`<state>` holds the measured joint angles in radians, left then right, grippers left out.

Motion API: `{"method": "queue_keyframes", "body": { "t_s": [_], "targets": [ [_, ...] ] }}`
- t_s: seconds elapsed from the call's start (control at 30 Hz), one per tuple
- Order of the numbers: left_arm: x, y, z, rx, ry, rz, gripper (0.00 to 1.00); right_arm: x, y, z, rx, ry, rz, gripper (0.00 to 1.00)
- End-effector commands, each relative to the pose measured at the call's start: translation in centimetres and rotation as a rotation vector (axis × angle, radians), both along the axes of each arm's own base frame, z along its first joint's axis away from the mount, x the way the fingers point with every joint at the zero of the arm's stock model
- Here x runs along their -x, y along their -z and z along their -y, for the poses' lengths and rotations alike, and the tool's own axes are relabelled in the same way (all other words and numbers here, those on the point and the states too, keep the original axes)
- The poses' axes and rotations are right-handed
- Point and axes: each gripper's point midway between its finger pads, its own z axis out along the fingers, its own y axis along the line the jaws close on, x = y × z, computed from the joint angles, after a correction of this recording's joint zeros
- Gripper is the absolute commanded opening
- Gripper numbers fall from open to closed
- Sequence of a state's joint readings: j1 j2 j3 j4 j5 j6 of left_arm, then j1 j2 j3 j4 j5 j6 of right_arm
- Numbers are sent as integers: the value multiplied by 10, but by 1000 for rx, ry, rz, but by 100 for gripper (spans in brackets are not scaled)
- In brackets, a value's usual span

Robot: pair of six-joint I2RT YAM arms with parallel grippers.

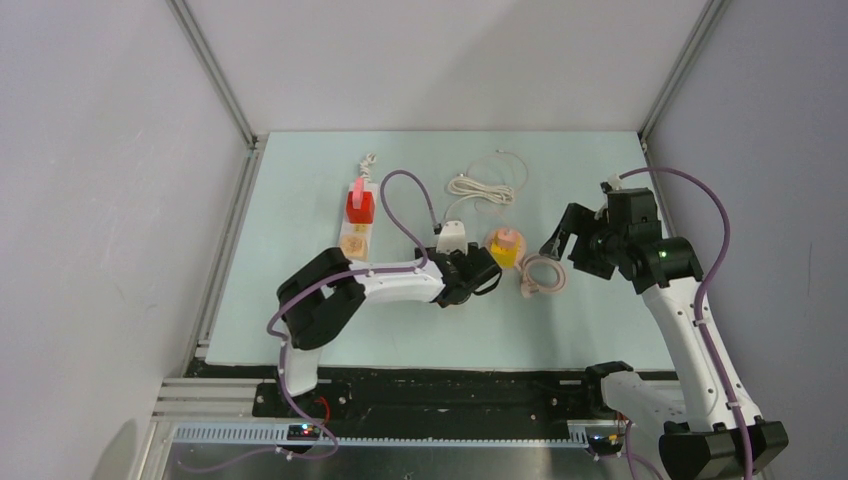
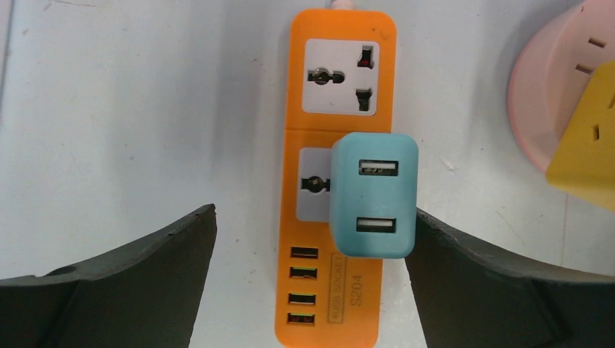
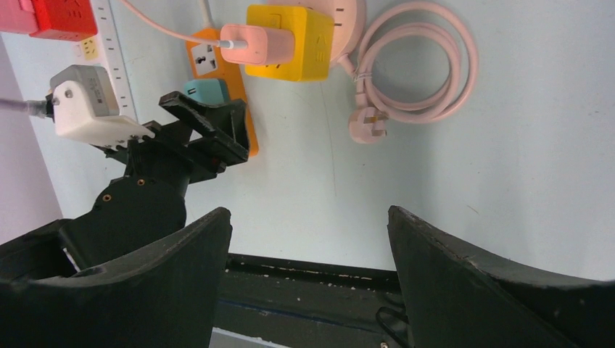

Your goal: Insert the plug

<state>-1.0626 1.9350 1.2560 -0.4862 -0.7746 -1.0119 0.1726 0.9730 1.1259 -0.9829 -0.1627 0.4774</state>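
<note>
The teal two-port USB charger plug (image 2: pixel 373 196) is sitting over the orange plastic power strip (image 2: pixel 341 25)'s lower socket. I'm guessing it's seated, since the prongs are hidden. My left gripper (image 2: pixel 312 232) is hanging spread around it, and the right gripper (image 3: pixel 308 217) is gaping too.

The power strip (image 2: pixel 291 138) is orange with white squares. On it sits a light blue plug (image 2: pixel 373 196). Right of the strip are a yellow cube (image 2: pixel 584 145) and a pink round block (image 2: pixel 544 87). The worktop (image 1: pixel 590 330) is pale green.

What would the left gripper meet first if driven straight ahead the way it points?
Probably the teal charger on the orange power strip: it sits between the left gripper's open fingers. Depth is unclear from the wrist view.
</note>
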Motion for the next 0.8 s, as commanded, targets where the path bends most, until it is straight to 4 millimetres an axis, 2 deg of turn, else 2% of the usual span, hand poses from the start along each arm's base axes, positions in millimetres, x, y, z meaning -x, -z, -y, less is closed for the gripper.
{"method": "queue_keyframes", "body": {
  "t_s": [0.0, 0.1, 0.17, 0.23, 0.27, 0.33, 0.43, 0.47, 0.5, 0.53, 0.57, 0.6, 0.63, 0.67, 0.7, 0.73, 0.77],
  "targets": [
    [-14, -55, -9, -5, 0, 111, 99, 2, -23, -9, -71, -20, 49, 83],
    [-19, -107, -15, 45, -4, 202, 100, 1, -38, -15, -111, -30, 88, 84],
    [-19, -135, -20, 76, -1, 242, 100, 1, -42, -16, -117, -29, 104, 84],
    [-16, -156, -25, 105, 12, 266, 100, 0, -44, -14, -110, -22, 120, 84],
    [-15, -160, -29, 107, 16, 271, 100, 0, -46, -12, -105, -18, 130, 84],
    [-8, -189, -45, 167, 8, 312, 100, -3, -52, -7, -88, -3, 161, 85],
    [0, -220, -66, 250, 9, 346, 100, -15, -68, 1, -82, 42, 235, 86],
    [4, -237, -81, 288, -2, 376, 100, -19, -72, 3, -87, 54, 250, 87],
    [6, -244, -90, 283, -1, 392, 100, -24, -83, 3, -96, 64, 290, 88],
    [12, -256, -107, 311, -17, 424, 100, -28, -91, 4, -99, 74, 313, 92],
    [15, -263, -119, 307, -21, 446, 100, -34, -97, 6, -99, 91, 339, 95],
    [20, -269, -138, 321, -37, 471, 100, -37, -108, 9, -95, 104, 370, 98],
    [22, -270, -145, 319, -14, 466, 100, -42, -113, 15, -78, 132, 397, 99],
    [24, -270, -167, 332, -35, 478, 100, -44, -121, 20, -67, 148, 426, 99],
    [28, -267, -170, 349, 10, 459, 100, -46, -128, 27, -47, 179, 457, 99],
    [31, -265, -194, 362, -27, 477, 100, -47, -132, 32, -32, 198, 477, 99],
    [35, -263, -197, 369, 12, 468, 100, -48, -137, 42, -6, 244, 503, 99]
  ]
}}
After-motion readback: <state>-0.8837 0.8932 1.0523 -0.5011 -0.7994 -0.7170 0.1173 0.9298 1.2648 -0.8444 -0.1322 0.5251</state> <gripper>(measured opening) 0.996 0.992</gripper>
